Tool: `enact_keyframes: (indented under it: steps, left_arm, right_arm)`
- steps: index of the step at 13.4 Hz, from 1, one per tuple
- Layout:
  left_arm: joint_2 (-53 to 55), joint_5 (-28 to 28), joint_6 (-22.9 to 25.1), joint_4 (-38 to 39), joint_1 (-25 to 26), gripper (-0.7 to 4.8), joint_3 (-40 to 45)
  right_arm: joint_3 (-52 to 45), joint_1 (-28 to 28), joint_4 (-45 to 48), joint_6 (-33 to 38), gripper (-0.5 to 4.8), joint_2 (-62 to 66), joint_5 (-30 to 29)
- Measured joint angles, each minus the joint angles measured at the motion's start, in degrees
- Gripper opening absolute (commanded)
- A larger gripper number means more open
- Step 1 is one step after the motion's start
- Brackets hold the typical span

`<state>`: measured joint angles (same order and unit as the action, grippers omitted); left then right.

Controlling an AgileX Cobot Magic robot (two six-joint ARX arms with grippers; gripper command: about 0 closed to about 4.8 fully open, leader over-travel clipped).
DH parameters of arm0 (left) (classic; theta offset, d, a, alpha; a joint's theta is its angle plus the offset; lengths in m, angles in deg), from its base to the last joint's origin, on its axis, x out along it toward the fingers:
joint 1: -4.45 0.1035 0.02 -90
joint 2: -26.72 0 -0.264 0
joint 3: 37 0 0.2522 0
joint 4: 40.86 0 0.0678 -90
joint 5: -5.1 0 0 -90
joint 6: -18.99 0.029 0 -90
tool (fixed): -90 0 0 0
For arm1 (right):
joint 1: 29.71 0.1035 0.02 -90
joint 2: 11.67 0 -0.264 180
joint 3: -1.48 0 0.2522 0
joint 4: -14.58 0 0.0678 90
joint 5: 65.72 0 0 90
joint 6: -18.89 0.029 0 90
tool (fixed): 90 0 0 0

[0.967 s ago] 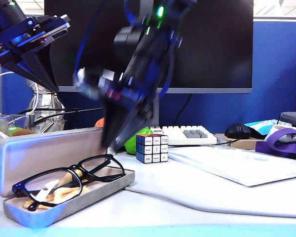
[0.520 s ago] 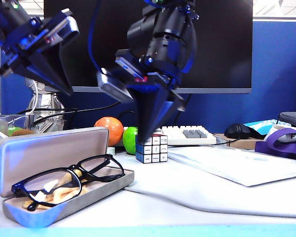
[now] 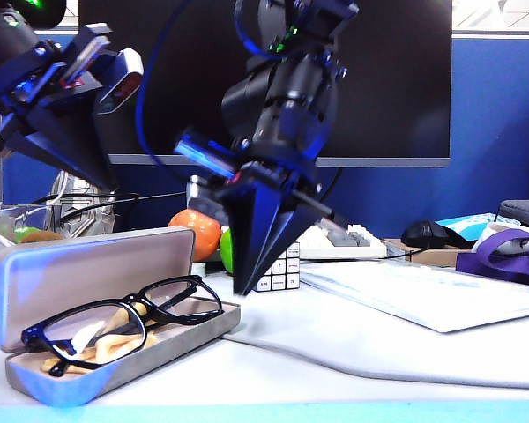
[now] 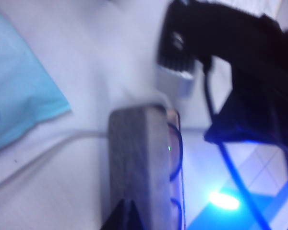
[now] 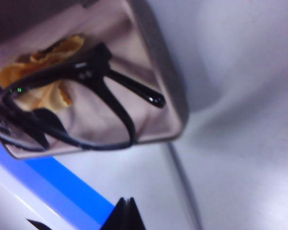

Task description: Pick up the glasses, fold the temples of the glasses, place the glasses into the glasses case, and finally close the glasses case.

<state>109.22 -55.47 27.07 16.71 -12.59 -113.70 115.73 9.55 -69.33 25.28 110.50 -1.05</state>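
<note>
The glasses case point(image 3: 88, 275) lies open at the left of the table, grey lid upright behind its tray. In the tray the black glasses point(image 3: 181, 301) rest on a yellow cloth point(image 3: 106, 345). My right gripper point(image 3: 244, 286) points down just right of the case, shut and empty, with its tip close to the table. Its wrist view shows the glasses point(image 5: 105, 91) in the case point(image 5: 175, 103), one temple point(image 5: 134, 91) ending near the end wall. My left gripper point(image 3: 107, 181) hangs above the lid, shut on nothing. Its wrist view shows the lid's grey back point(image 4: 134, 158) beyond the fingertips point(image 4: 126, 205).
A Rubik's cube point(image 3: 284, 264) stands right behind the right gripper, with an orange point(image 3: 199, 231) and a green apple point(image 3: 226, 249) beyond. Farther right are a keyboard point(image 3: 339, 240), a mouse point(image 3: 430, 233) and a pale mat point(image 3: 423, 295). A light-blue tissue pack point(image 4: 19, 96) lies near the case.
The right gripper has shut, swung right from the case lid and sunk towards the table beside the case. The left gripper has turned at the wrist above the lid.
</note>
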Motion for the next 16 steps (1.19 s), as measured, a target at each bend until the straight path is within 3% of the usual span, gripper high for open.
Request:
enact_keyframes:
  steps: [7,9,16]
  left_arm:
    - [0.0,0.3,2.8,1.6,0.0,-0.05,1.1]
    - [0.0,1.3,3.3,1.7,0.0,-0.05,1.1]
    - [0.1,1.1,3.7,1.6,0.0,-0.05,1.1]
  right_arm:
    - [-6.6,0.0,8.4,5.9,-0.01,0.7,-0.4]
    - [-6.6,-0.1,10.6,6.0,-0.01,0.7,-2.9]
    - [-6.8,-6.7,6.6,1.5,-0.01,-2.2,-4.0]
